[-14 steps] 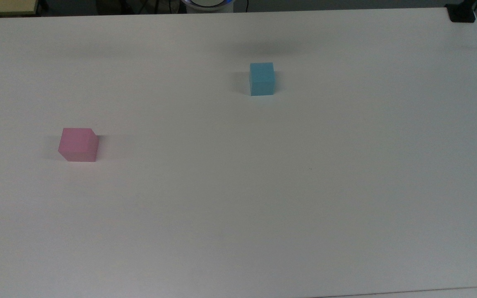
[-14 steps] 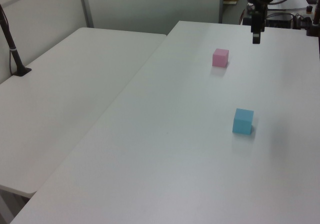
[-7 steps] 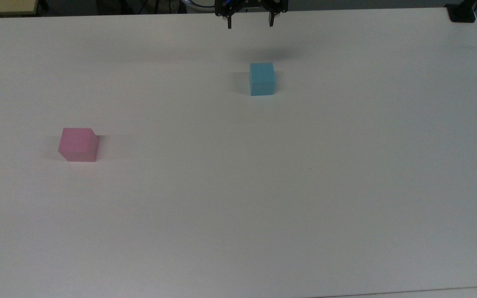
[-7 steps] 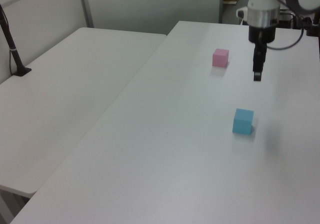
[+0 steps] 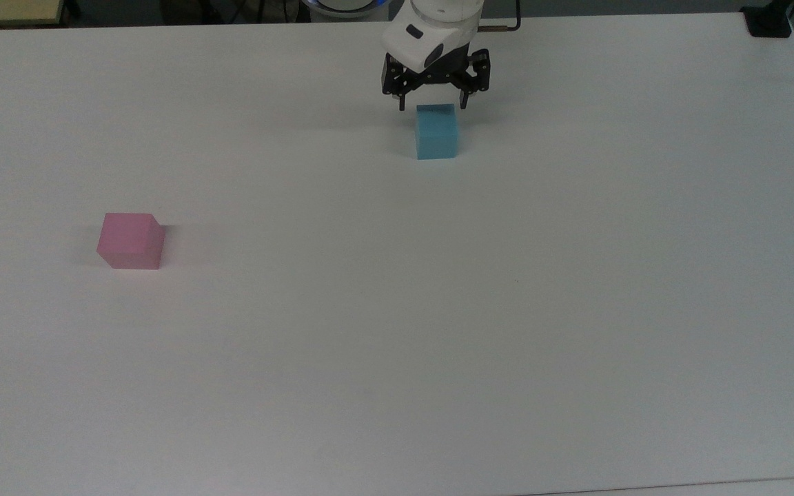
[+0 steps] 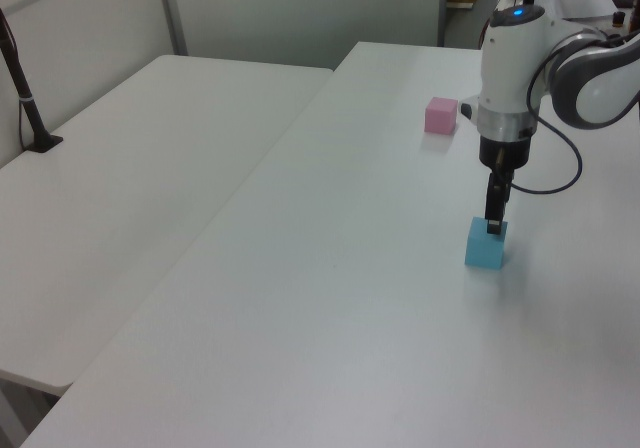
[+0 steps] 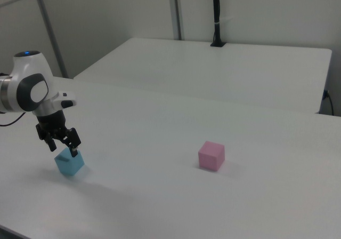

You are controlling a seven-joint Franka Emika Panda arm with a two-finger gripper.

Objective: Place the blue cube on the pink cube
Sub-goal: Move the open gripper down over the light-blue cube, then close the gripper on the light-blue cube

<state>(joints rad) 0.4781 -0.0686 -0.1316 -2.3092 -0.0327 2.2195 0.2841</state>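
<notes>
hand [image 5: 433, 107] open above blue cube [image 5: 436, 134] | pink cube [image 5: 130, 240] well apart

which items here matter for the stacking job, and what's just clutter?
Job:
- blue cube
- pink cube
- hand, open, just above the blue cube

Not part of it:
- white table under both cubes
- second white table
- black post
</notes>
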